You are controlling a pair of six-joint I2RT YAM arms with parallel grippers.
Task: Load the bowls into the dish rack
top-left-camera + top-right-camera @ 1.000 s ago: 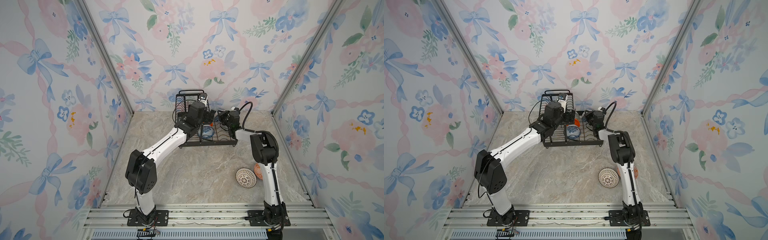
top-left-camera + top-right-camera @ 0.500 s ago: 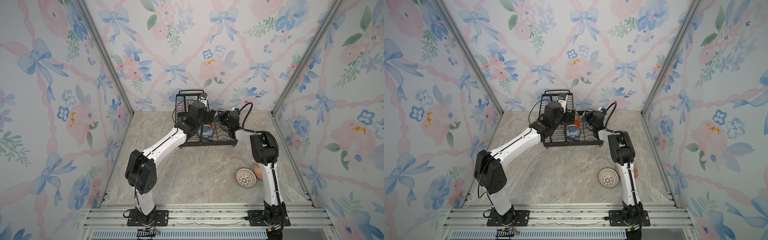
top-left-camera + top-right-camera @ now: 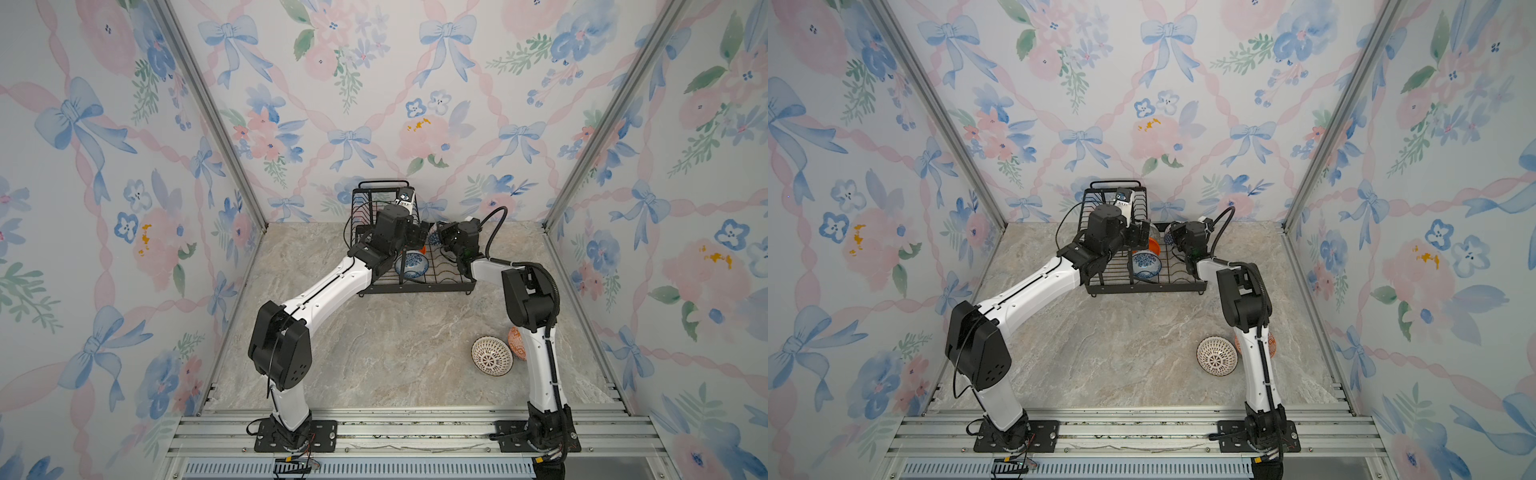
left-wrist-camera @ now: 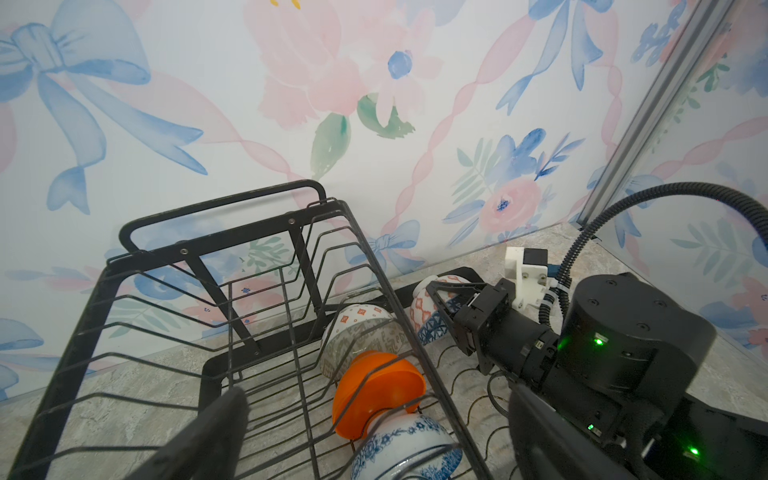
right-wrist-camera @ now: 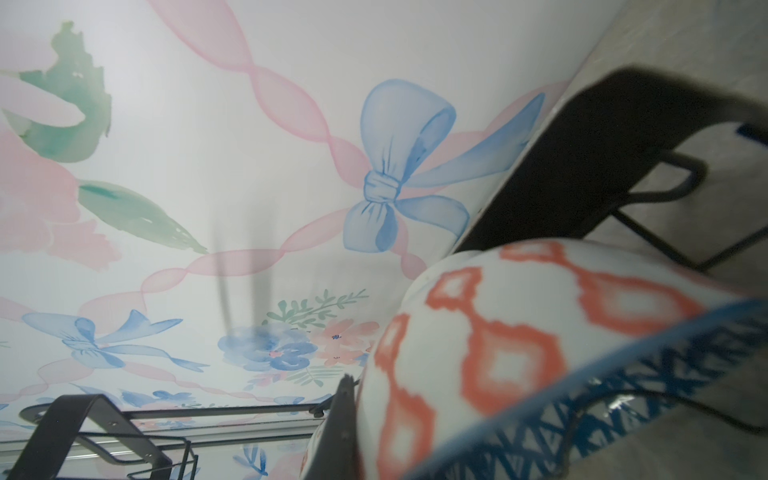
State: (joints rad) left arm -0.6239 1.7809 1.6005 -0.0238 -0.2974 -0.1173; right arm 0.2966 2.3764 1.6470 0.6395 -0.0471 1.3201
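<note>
Item in hand: the blue-and-orange patterned bowl (image 4: 424, 322), tipped on edge at the far end of the lower tray of the dish rack (image 4: 137, 266). Your right gripper (image 4: 438, 301) has its jaws closed on the rim, a hold that likely lets the bowl go down edge-first between the wires. Whether it already rests on them cannot be told. Loaded, standing in a row beside it: the pale green bowl (image 4: 361, 332), the orange bowl (image 4: 378, 386) and the blue-floral bowl (image 4: 407, 446). Each leans in the wire slots, which probably keeps it from rolling. Your left gripper (image 3: 420, 237) hangs over that row with jaws wide open and holding nothing, apparently kept out of the right arm's way. Outstanding: the white lattice bowl (image 3: 491, 356) and the orange-red bowl (image 3: 515, 341), close together on the table (image 3: 395, 353) by the right arm's base, well apart from the rack. By that count, two bowls are left once this one is seated.
</note>
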